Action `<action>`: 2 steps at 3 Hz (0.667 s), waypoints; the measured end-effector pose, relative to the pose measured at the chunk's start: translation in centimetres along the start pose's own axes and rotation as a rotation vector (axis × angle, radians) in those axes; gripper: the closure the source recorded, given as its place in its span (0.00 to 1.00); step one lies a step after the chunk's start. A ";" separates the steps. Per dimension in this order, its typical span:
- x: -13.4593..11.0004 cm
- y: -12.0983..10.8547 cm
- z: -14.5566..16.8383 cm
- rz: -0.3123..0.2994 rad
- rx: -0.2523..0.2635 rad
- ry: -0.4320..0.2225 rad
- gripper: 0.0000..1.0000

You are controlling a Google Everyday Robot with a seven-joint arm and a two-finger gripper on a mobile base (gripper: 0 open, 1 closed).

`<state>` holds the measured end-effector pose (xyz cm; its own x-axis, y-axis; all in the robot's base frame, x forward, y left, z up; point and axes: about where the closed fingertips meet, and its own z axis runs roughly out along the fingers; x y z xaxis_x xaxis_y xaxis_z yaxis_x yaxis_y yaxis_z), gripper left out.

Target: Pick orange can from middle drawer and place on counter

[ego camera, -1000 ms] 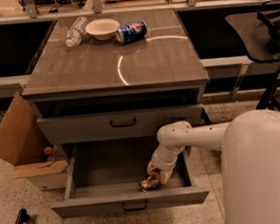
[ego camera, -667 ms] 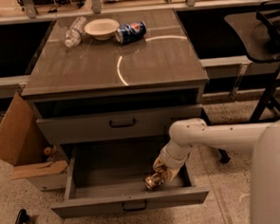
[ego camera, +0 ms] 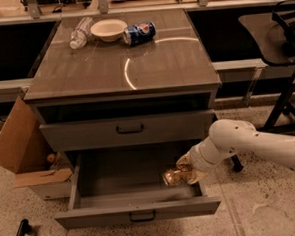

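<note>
surface (ego camera: 154, 64): three items along far edge.
bottle (ego camera: 80, 32) lying flat, white bowl (ego camera: 108, 28), Pepsi can (ego camera: 139, 33) on its side (tool (ego camera: 185, 172) raised over the open drawer (ego camera: 120, 171), clamped on orange can (ego camera: 173, 178)).

Orange can (ego camera: 172, 178): shiny orange-gold and brown. Cream gripper (ego camera: 186, 168) sits at it, above the grey middle drawer (ego camera: 120, 166). Desk (ego camera: 84, 68): glossy grey-brown, curved bright reflection. Pepsi can (ego camera: 139, 33) blue, bowl (ego camera: 109, 28) white.

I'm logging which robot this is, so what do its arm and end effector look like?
The arm is a smooth, rounded white shell dotted with small dark spots, narrowing to a ringed wrist. The end effector, above the open middle drawer by the orange can, looks pale tan. No cables or lettering show.
</note>
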<state>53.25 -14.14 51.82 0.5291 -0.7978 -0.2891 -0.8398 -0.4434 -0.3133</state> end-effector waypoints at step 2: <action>0.1 0.2 -2.9 0.012 0.025 -0.015 1.00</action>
<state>52.83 -15.50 54.36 0.5207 -0.7969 -0.3064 -0.8429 -0.4229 -0.3325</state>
